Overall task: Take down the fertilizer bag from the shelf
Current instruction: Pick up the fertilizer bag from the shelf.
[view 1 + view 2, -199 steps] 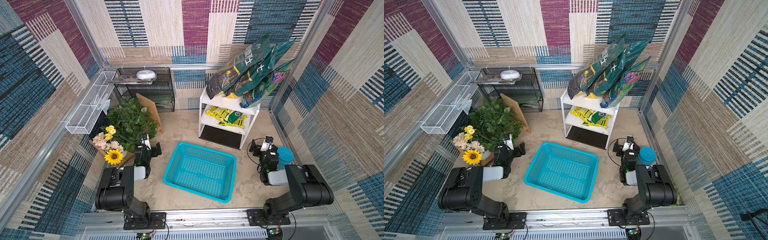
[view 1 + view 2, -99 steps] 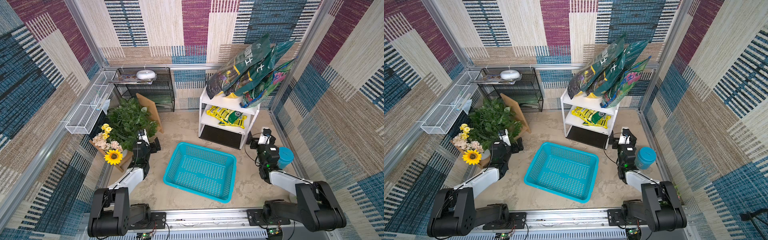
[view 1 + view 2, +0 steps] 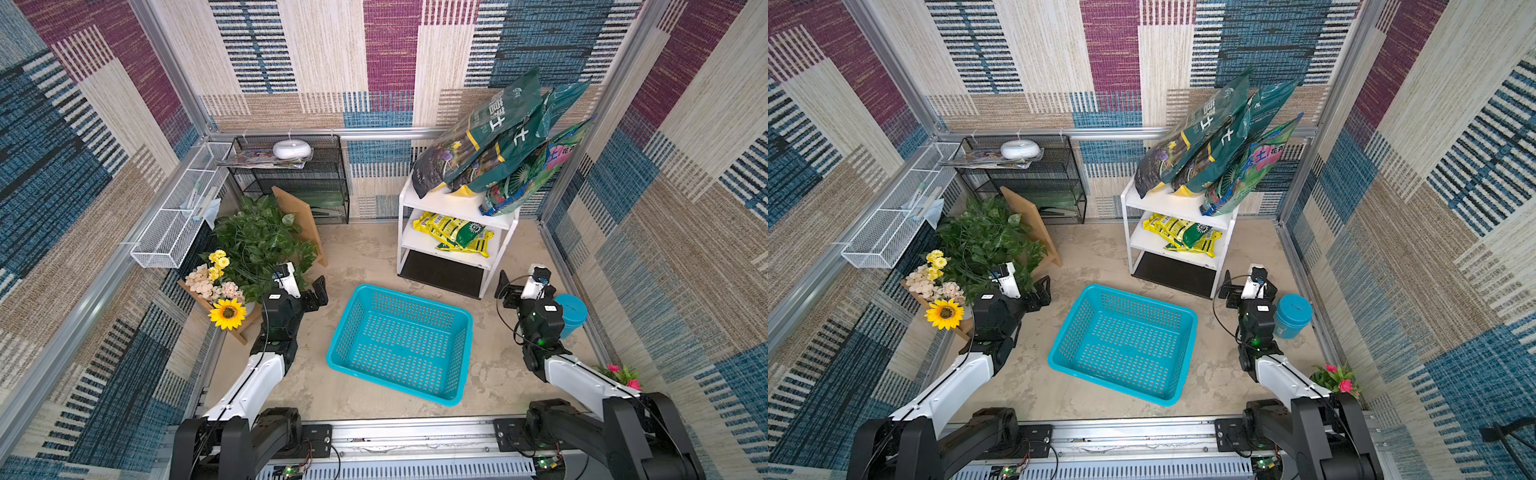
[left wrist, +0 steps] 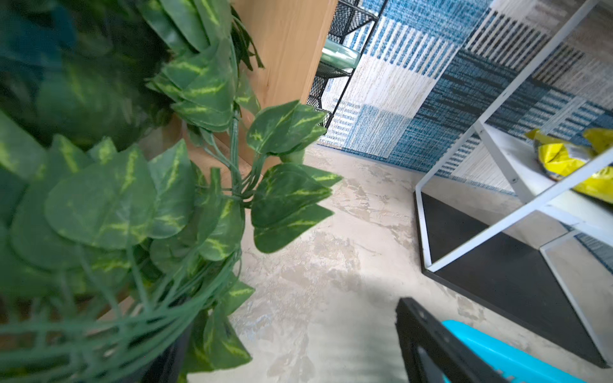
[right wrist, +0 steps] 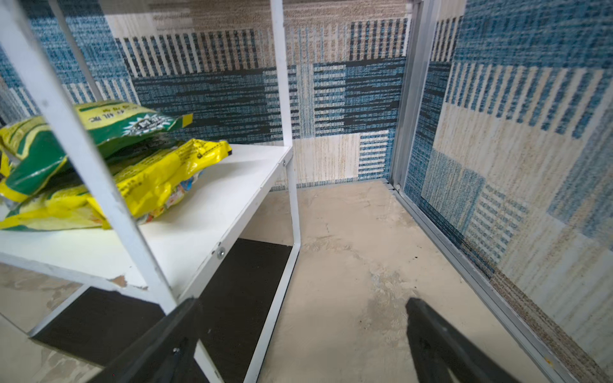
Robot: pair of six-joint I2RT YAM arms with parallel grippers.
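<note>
In both top views we see the white shelf (image 3: 446,202) standing right of centre, near the back wall. The yellow fertilizer bag (image 3: 461,235) lies on its middle board, piled with a green-and-yellow one, and three tall green bags (image 3: 494,141) lean on the top board. The right gripper (image 3: 523,280) hovers off the shelf's lower right corner, near its front post, jaws spread wide, grasping nothing. The left gripper (image 3: 305,286) sits left of centre at the edge of the plant (image 3: 257,241), jaws likewise released and bare. The teal basket (image 3: 465,357) lies at lower centre between the arms.
</note>
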